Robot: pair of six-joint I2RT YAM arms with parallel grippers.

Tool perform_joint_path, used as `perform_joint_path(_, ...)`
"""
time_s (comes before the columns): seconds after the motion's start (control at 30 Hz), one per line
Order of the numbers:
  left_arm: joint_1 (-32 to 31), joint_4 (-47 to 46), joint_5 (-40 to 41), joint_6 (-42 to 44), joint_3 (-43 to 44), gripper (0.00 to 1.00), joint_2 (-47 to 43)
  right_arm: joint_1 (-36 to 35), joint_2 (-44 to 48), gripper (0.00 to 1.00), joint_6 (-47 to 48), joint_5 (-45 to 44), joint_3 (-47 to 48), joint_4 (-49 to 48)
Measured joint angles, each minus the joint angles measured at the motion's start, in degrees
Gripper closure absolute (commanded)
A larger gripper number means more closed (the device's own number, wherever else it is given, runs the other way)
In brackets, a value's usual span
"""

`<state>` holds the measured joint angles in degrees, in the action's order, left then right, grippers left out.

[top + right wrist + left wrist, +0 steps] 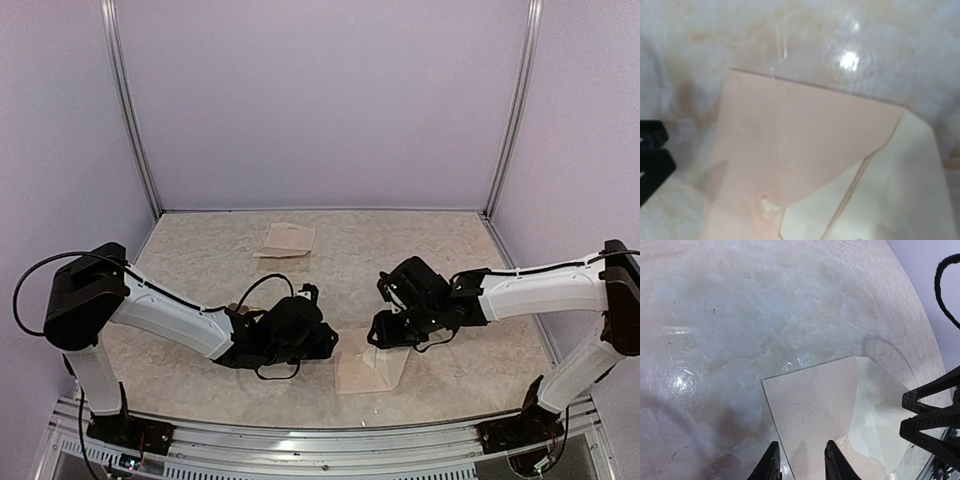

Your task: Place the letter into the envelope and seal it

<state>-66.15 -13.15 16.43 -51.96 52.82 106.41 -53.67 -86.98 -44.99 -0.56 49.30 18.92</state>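
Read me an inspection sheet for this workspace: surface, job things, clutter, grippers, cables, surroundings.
Surface: marbled beige table, glare spots, no spills seen.
Job's things: envelope lies flat near the front edge, a paler panel showing beside the pink one; no separate letter seen.
Clutter: sticker sheet at the far side, apart from the envelope.
Grippers: left gripper over the envelope's edge, jaws apart; right gripper at its other side, jaw state unclear.
Cables: black cable loops clear of the envelope.
Surroundings: lilac walls, metal posts.
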Motion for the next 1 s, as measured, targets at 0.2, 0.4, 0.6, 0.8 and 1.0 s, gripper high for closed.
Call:
perform_joint_path(0.2,1.33,-0.2,-1.27,0.37,-0.02,0.7,-1.46,0.74,1.05,0.63,0.04,-0.59,-1.6,0.09)
perform_joint_path(0.4,3.39,-1.7,-4.11,0.9,0.0,0.7,-0.46,2.89,0.17,0.67,0.11,0.76,-3.76,-1.09)
perform_joint_path(0.6,3.93,-2.71,-6.84,1.14,0.66,0.71,2.78,4.22,-1.64,0.71,0.28,2.29,-4.48,-3.13)
perform_joint_path(0.8,4.52,-3.17,-8.31,1.38,1.79,0.74,5.42,5.18,-2.58,0.76,0.46,3.98,-4.79,-5.7)
perform_joint_path(1.0,4.76,-4.24,-8.57,1.49,2.25,0.75,6.27,5.75,-4.66,0.8,0.52,5.57,-4.79,-7.82)
